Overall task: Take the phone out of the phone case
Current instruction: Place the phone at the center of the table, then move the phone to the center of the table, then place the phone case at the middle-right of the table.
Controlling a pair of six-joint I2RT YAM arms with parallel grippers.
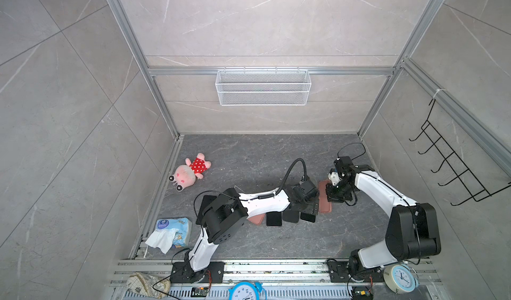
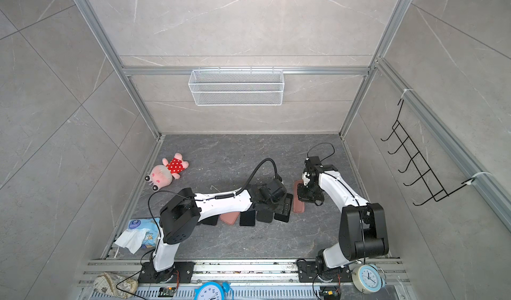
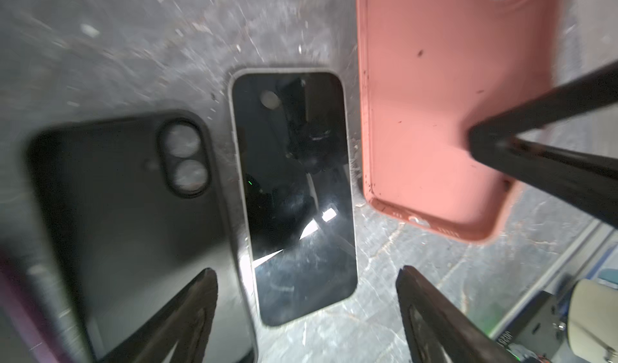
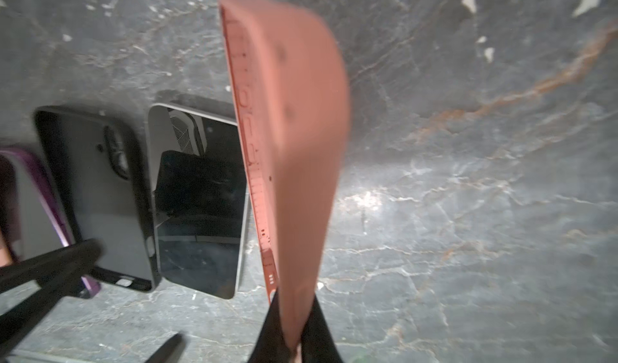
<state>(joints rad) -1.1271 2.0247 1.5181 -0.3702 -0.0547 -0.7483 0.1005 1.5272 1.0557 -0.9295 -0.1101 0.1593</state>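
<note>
2 times over, in both top views, found the right gripper point(image 1: 333, 195) lowered at the pink case point(image 1: 324, 203) toward the right side of the dark stone table point(image 1: 249, 157). Confirmed the hold in the right wrist view: saw the black fingers point(image 4: 321, 331) clamped tight on 1 edge of the case, with the case tipped up on its side above the table. Looked into the case's hollow inside from the left wrist view and saw nothing sitting in it. Located the phone point(image 3: 294, 194) out of the case, flat on the table with its dark screen up, just beside the pink case and apart from it. Placed it between that case and a black case point(image 3: 127, 217) with 2 round camera openings. Noted a purple case point(image 4: 43, 190) past the black one, mostly cut off and blurred. Saw the left gripper point(image 3: 305, 270) hanging over 1 end of the phone, jaws spread wider than the phone and gripping nothing. Could not pick the phone out under the left arm in either top view. Spotted also, well apart on the left, a pink plush toy point(image 1: 190, 171) and a tissue pack point(image 1: 174, 230).
</note>
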